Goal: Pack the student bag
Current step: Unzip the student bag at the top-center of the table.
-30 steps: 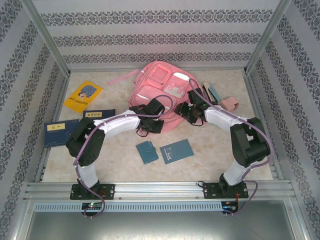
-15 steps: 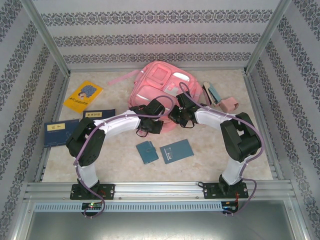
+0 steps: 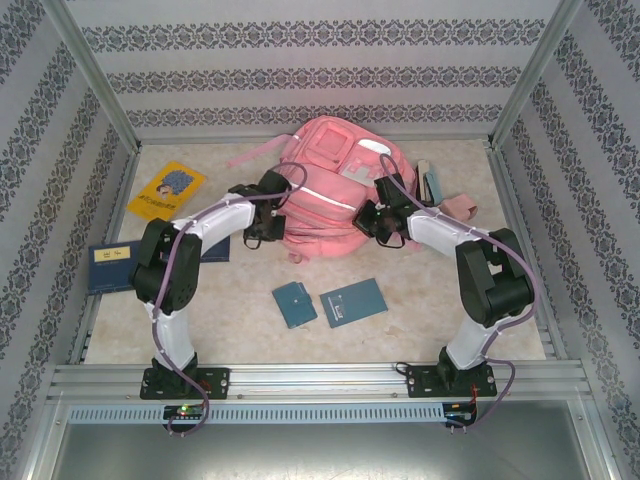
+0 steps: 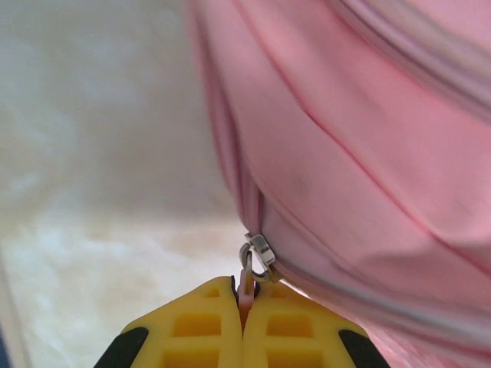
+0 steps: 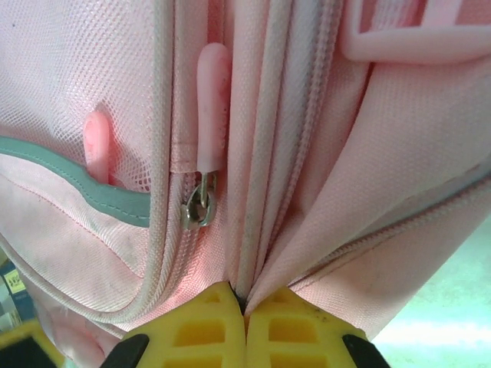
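The walls [image 3: 320, 70] all round carried striped, patterned paper, and the pale marbled table [image 3: 430, 320] sat inside a metal frame. The student bag [image 3: 322, 225], big and pink, lay toward the far middle of the table, pockets up, with a strap trailing off to its far left.

Both arms reached in to it from either flank. The left gripper [image 4: 245, 290] was at the bag's left edge, its yellow fingers pressed together on the pink pull tab [image 4: 246, 280] just below the metal zip slider [image 4: 258, 255]. The right gripper [image 5: 245, 297] was at the bag's right edge, jaws closed on a fold of the bag's fabric beside a zip track; a second pink zip pull [image 5: 212, 107] hung free just above.

A yellow book [image 3: 167, 191] lay far left. Nearer, a blue book [image 3: 110, 265] lay partly under the left arm. Two teal booklets [image 3: 294, 304] [image 3: 352, 301] sat side by side on the near table. A small pink box [image 3: 461, 207] sat just right of the bag.
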Robot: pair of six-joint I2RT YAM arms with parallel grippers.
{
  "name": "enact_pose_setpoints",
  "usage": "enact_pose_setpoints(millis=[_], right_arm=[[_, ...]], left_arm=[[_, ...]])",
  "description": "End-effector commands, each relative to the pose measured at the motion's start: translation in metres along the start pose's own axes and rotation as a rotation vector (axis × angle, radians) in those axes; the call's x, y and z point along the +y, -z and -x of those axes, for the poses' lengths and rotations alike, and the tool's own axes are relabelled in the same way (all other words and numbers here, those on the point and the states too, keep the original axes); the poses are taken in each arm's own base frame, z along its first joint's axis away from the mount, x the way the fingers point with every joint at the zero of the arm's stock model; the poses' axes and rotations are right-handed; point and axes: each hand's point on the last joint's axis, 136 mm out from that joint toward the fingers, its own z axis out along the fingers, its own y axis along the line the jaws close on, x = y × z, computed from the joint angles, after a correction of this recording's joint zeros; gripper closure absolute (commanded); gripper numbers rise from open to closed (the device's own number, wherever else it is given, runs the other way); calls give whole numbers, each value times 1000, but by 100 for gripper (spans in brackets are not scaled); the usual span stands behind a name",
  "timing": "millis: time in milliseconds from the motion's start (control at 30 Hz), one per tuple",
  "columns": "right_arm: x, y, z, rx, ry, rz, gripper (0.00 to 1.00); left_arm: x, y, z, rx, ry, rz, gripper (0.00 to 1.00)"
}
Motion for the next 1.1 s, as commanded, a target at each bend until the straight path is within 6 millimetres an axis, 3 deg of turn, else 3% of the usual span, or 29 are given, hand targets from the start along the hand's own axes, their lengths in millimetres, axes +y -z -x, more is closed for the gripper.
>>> enact_pose_setpoints(millis=[0,167,367,467,567,700,767,800,867,967,1067], right_arm=[[-18,11,16,-66,38,-76,100],[-11,3,27,-41,99,-93,100],[6,0,63,-73,176,-100,100],[13,-5,83,-81,212,-118,100],[18,-12,102,-85,224,-119,100],[19,-20,127,-91,240,-146,100],[19,-17,136,-97,237,-165,75],[21,-13,139,-104,238,-161,72],[25,-2,139,-127,243,-148,70],[23,21,130,-150,233,-149,56],[13,39,106,-138,179,-121,55]], left_arm=[[59,-7,-10,97,-11,211,100],[61,0,-7,91,-6,190,100],[66,24,-40,98,25,160,100],[51,39,-58,89,37,65,100],[21,52,-74,82,6,-33,100],[-42,63,-93,80,-101,-159,100],[-71,65,-95,74,-150,-186,100],[-84,63,-94,72,-159,-193,100],[-109,59,-90,70,-156,-234,100],[-141,56,-78,57,-145,-297,100],[-168,55,-72,63,-171,-350,100]])
